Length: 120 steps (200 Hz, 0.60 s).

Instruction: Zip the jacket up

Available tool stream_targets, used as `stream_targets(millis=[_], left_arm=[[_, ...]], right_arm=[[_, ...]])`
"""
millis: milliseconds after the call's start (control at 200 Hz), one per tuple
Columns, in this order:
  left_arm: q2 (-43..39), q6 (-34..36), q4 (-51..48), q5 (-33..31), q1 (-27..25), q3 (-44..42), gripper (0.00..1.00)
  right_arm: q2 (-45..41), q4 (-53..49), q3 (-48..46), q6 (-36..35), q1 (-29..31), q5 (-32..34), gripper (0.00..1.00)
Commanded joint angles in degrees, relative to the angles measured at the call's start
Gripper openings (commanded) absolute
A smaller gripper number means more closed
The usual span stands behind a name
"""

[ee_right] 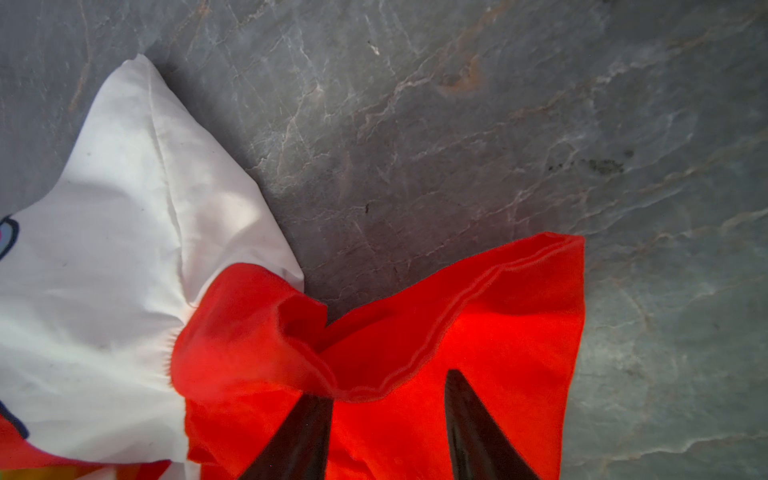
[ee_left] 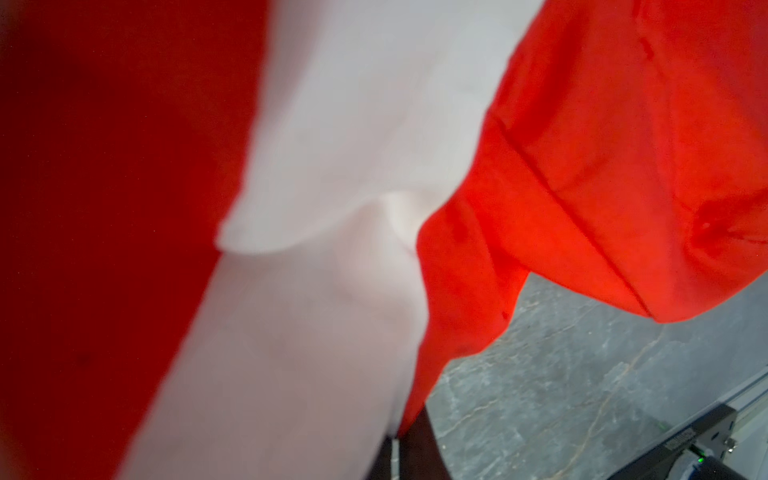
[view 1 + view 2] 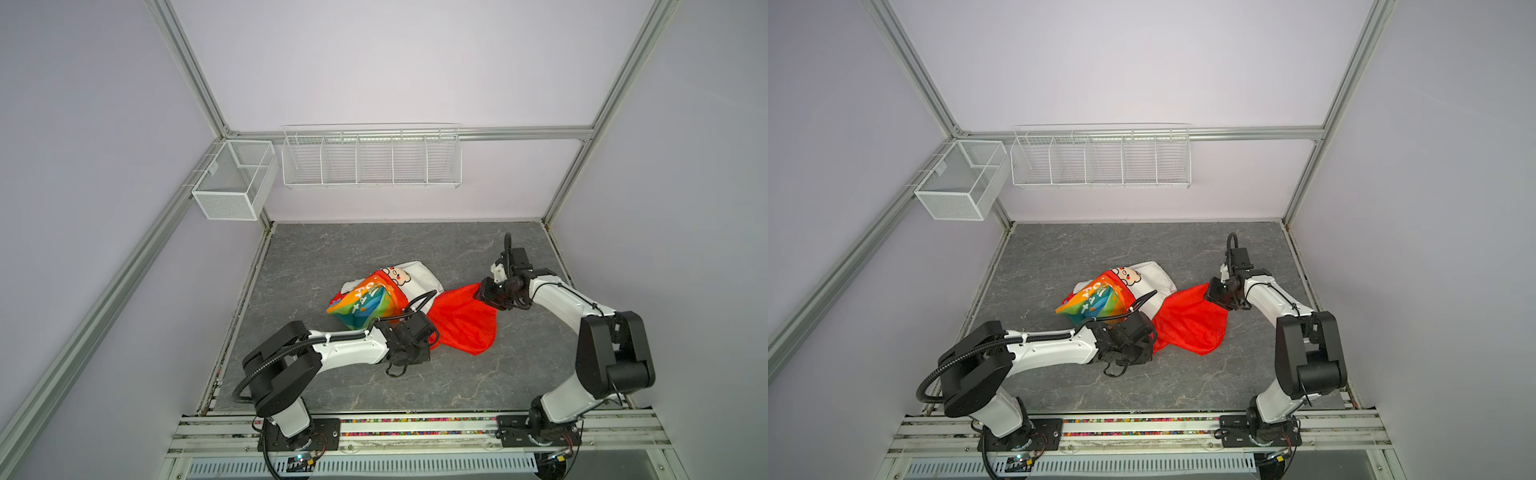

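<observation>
The jacket [image 3: 361, 305] lies crumpled mid-table in both top views, rainbow side up at the left. Its white cartoon lining [image 3: 419, 278] sits behind and its red hood [image 3: 461, 324] spreads to the right. My left gripper [image 3: 433, 340] is at the hood's near-left edge. In the left wrist view its fingers [image 2: 417, 451] are pressed together on the jacket's edge, with white lining [image 2: 332, 124] and red hood [image 2: 602, 166] draped over them. My right gripper [image 3: 484, 291] is at the hood's far-right corner. Its jaws [image 1: 386, 386] stand apart on the red hood [image 1: 498, 311], one tip under the hem fold.
The table [image 3: 374, 386] is grey and marbled, bounded by an aluminium frame. Two white wire baskets [image 3: 232, 183] [image 3: 370, 160] hang on the back and left walls above it. Both arm bases stand on the front rail [image 3: 415, 424].
</observation>
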Motion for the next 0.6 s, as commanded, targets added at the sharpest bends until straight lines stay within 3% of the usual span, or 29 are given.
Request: stream_targets(millis=[0, 105, 190, 490, 595], left_arm=[[-1.43, 2.36, -6.96, -3.7, 0.29, 3.8, 0.0], [-3.65, 2.4, -10.89, -6.16, 1.31, 4.02, 0.0], [-5.83, 3.46, -13.15, -7.2, 2.97, 3.14, 0.0], [-13.9, 5.72, -16.74, -8.88, 9.61, -2.12, 0.0], [-15.61, 6.34, -16.68, -8.6, 11.92, -4.45, 0.0]], right_arm=[[-1.26, -0.16, 1.71, -0.5, 0.08, -2.3, 0.49], [-3.62, -1.08, 2.41, -1.14, 0.08, -2.48, 0.68], [-5.49, -1.77, 3.0, -1.68, 0.08, -2.2, 0.77], [-3.41, -0.35, 4.0, -1.22, 2.62, -4.4, 0.82], [-0.2, 1.37, 4.78, 0.17, 7.52, -4.78, 0.82]])
